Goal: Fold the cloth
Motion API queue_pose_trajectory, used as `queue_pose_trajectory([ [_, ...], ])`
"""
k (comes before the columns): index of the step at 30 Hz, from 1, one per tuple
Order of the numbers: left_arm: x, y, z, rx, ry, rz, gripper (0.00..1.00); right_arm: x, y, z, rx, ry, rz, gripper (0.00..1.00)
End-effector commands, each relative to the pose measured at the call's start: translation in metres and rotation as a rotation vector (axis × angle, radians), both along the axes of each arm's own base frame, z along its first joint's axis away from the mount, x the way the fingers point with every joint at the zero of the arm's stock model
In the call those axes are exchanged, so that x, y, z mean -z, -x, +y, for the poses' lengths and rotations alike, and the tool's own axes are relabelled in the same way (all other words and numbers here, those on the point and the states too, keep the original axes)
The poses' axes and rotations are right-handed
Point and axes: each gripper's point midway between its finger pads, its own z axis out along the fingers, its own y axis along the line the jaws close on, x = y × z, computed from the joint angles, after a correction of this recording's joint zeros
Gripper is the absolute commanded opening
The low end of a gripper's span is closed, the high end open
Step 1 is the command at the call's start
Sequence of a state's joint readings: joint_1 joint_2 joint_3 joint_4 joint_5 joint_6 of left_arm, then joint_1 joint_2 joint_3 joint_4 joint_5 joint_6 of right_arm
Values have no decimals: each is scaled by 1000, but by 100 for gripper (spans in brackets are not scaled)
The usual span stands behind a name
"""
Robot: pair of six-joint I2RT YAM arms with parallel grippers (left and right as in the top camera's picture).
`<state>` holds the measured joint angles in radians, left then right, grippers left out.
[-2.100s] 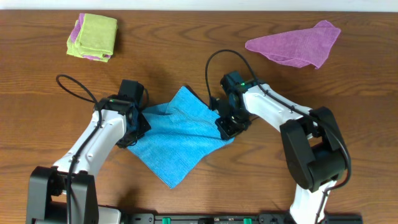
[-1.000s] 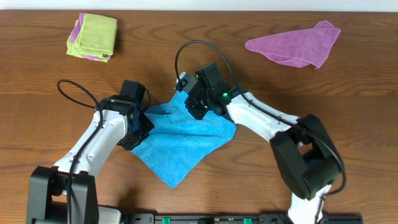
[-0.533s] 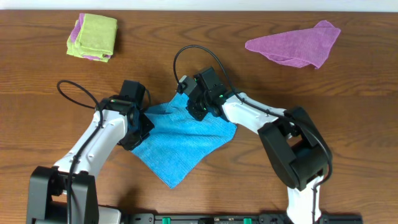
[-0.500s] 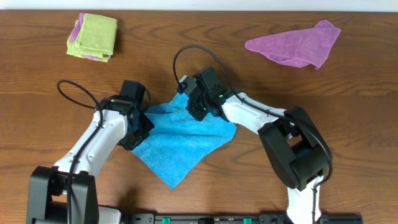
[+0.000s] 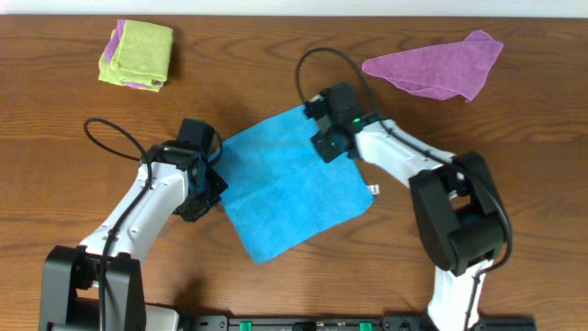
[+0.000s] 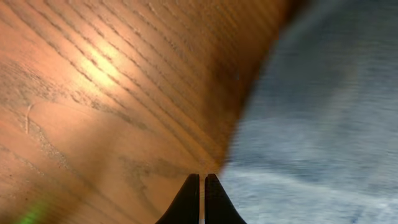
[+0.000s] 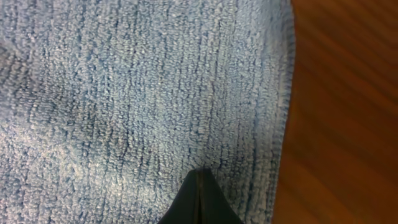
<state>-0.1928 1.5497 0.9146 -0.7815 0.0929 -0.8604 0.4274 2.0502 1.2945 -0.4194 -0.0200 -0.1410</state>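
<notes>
The sky-blue cloth (image 5: 289, 188) lies spread flat as a tilted square on the wooden table (image 5: 514, 129), its white tag (image 5: 371, 190) at the right corner. My left gripper (image 5: 209, 188) is shut at the cloth's left edge. In the left wrist view its tips (image 6: 202, 179) meet right where the blurred cloth (image 6: 323, 124) borders bare wood. My right gripper (image 5: 328, 147) is shut over the cloth's upper right part. In the right wrist view its closed tips (image 7: 199, 171) rest on the flat terry surface (image 7: 124, 93) near a hemmed edge, with no cloth visibly pinched.
A folded lime-green cloth (image 5: 136, 54) sits at the far left of the table. A crumpled purple cloth (image 5: 436, 66) lies at the far right. The right arm's cable loops above the cloth's top corner, the left arm's over bare wood.
The right gripper swept right and up, and the bunched cloth has spread out into a flat square. The left arm barely moved.
</notes>
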Motion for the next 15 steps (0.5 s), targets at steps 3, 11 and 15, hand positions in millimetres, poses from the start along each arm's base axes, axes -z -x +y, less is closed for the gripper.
queue_pose_trajectory([
  [3,-3,-10,1,1,-16,-53,6,41,20,-58,156,120,131,1],
  [11,-7,-33,-5,63,3,-152,6,27,31,-40,155,37,174,1],
  [15,-8,-39,-5,79,0,-177,6,20,44,-33,178,-4,228,1],
])
